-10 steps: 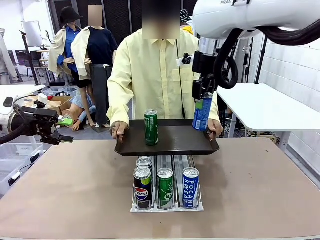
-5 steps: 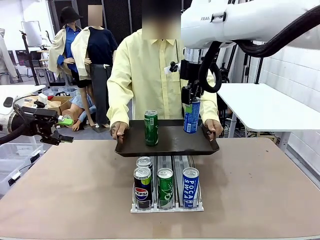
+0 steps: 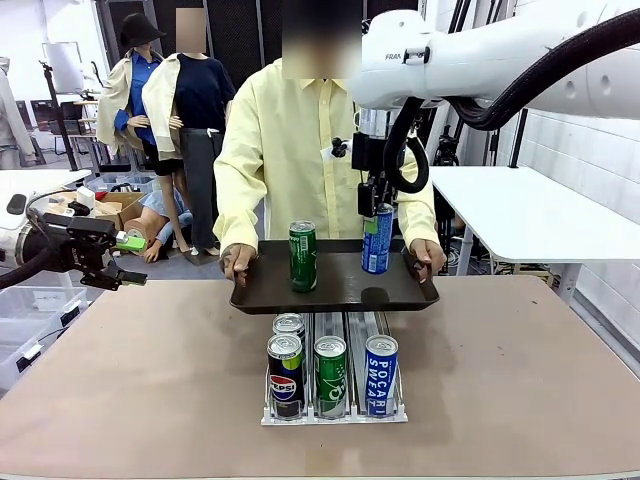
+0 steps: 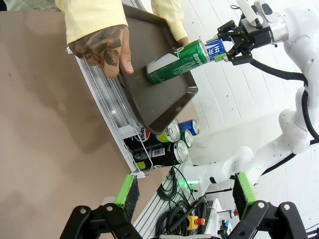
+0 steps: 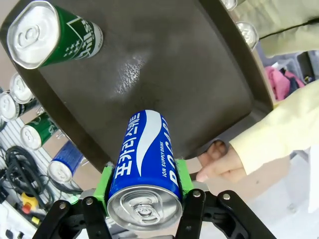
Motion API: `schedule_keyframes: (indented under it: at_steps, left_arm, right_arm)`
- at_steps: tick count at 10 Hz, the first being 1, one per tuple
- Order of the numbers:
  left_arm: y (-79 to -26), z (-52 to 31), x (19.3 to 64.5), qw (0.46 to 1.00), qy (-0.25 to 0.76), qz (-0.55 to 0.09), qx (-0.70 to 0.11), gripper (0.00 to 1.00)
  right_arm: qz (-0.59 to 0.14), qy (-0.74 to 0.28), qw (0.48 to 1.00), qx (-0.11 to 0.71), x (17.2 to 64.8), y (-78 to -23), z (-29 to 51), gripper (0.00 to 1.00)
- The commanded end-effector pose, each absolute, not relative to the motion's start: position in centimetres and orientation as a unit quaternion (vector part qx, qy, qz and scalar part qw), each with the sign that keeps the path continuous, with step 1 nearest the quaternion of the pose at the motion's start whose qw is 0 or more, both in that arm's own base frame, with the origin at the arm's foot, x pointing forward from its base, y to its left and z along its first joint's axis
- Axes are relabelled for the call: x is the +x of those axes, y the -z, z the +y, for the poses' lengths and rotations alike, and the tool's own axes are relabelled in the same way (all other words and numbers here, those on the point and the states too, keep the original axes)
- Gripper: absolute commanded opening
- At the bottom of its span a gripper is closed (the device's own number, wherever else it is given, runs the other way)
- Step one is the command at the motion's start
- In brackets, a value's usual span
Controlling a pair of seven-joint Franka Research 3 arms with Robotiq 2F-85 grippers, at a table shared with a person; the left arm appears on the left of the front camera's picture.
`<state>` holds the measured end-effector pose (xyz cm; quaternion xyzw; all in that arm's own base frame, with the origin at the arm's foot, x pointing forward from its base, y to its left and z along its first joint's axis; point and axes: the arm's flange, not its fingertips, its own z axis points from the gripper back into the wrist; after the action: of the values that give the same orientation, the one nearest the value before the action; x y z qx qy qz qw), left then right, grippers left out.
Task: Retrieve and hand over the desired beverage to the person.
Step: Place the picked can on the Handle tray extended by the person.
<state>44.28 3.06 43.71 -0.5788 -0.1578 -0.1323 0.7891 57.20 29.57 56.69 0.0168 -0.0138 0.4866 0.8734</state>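
- Four cans are seen at the front of the clear can rack [image 3: 335, 405] in the lower middle of the front view: a Pepsi can [image 3: 284, 375], a green can [image 3: 330, 375], a Pocari Sweat can [image 3: 381, 373] and a silver-topped can [image 3: 289, 325] behind the Pepsi.
- Just beyond the rack, a dark tray [image 3: 335, 292] is held level above the table [image 3: 150, 380] by the person [image 3: 300, 140], one hand [image 3: 238, 261] at its left edge and the other hand [image 3: 427, 256] at its right edge.
- A green can [image 3: 302, 256] stands upright on the tray, left of centre.
- The right gripper [image 3: 378, 208], in the upper middle of the frame, is closed on a blue Pocari Sweat can [image 3: 377, 240], which is held upright above the right part of the tray; in the right wrist view the green pads [image 5: 105, 181] are pressed on both sides of the can near its top.
- The left gripper [image 3: 128, 262], at the left edge of the front view, is held wide open with nothing between its fingers.
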Motion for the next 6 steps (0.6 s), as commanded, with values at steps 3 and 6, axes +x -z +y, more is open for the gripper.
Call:
schedule_keyframes:
  at_steps: [3, 6]
  left_arm:
    - [-43.9, 3.2, 44.2, 0.788, 0.133, -0.161, -0.58, 1.0]
    - [-43.9, 3.2, 44.2, 0.788, 0.133, -0.161, -0.58, 1.0]
  right_arm:
    - [-0.014, -0.488, 0.872, 0.014, 58.1, -55.7, 30.0, 0.32]
    - [-0.005, -0.501, 0.865, 0.014, 58.8, -54.6, 30.6, 0.32]
